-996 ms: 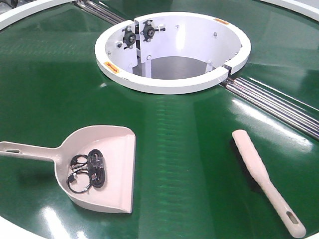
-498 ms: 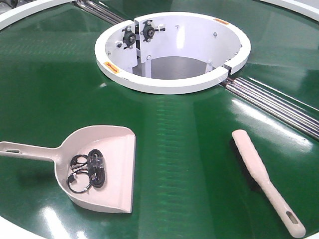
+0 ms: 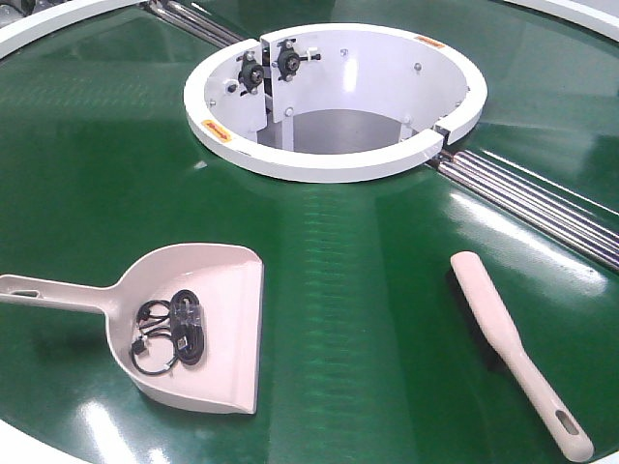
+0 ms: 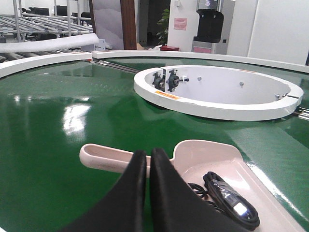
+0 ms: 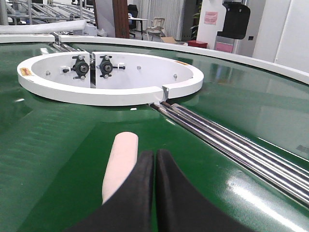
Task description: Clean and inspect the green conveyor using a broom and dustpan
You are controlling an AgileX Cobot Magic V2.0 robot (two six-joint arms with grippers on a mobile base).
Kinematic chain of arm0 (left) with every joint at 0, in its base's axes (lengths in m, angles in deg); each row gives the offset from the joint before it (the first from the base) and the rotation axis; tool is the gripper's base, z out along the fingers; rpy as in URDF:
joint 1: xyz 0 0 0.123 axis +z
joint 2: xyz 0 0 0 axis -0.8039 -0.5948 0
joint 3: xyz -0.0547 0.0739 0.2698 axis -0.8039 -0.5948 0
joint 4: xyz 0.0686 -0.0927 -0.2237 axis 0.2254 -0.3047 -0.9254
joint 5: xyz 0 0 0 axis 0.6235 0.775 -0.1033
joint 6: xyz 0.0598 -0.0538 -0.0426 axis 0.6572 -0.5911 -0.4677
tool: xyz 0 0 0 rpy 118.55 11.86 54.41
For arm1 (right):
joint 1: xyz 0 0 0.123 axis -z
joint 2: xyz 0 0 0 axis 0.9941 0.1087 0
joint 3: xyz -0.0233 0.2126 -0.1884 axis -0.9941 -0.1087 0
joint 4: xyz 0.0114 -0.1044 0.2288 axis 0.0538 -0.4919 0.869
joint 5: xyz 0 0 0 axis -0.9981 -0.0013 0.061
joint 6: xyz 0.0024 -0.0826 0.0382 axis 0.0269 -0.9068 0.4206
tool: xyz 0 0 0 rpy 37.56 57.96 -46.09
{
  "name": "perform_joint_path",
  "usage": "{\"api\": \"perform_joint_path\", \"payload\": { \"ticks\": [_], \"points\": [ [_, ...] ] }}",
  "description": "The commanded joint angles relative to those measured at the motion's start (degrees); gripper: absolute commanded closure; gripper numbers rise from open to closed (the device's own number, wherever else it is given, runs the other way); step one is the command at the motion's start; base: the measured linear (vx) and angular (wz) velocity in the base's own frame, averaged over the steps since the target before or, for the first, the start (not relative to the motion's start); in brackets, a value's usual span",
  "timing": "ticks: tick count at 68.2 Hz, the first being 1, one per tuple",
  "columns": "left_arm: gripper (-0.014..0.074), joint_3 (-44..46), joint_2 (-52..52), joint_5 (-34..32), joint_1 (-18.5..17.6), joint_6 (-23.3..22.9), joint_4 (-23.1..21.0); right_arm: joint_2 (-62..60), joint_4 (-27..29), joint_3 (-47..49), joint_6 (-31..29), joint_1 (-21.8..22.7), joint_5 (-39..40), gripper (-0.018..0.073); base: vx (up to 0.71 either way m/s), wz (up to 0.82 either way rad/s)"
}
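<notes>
The green conveyor [image 3: 358,290] fills the front view, with its white ring hub [image 3: 334,97] at the back. A beige dustpan [image 3: 193,324] lies at the lower left, handle pointing left, and holds a coiled black cable [image 3: 172,333]. The beige broom [image 3: 513,348] lies flat at the lower right, handle toward the near edge. Neither gripper shows in the front view. In the left wrist view my left gripper [image 4: 147,155] is shut and empty, above the dustpan [image 4: 207,159] handle. In the right wrist view my right gripper [image 5: 155,155] is shut and empty, beside the broom [image 5: 120,162].
Steel rollers [image 3: 542,198] run from the hub toward the right edge, and more rollers [image 3: 193,24] lie at the back left. The white rim [image 3: 39,29] curves along the far left. Beyond the belt stand roller racks [image 4: 43,21] and a water dispenser [image 4: 210,24].
</notes>
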Motion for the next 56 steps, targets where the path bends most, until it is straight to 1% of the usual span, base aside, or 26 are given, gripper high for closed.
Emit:
{"api": "perform_joint_path", "payload": {
  "ticks": [1, 56],
  "points": [
    [0.0604, -1.82, 0.77, -4.03, -0.14, -0.48, -0.04, -1.06, -0.03, -1.22, -0.18, 0.29, 4.42, 0.0568, 0.0, 0.0],
    [0.0604, -1.82, 0.77, -4.03, -0.14, -0.48, -0.04, -1.06, -0.03, -1.22, -0.18, 0.29, 4.42, 0.0568, 0.0, 0.0]
  ]
}}
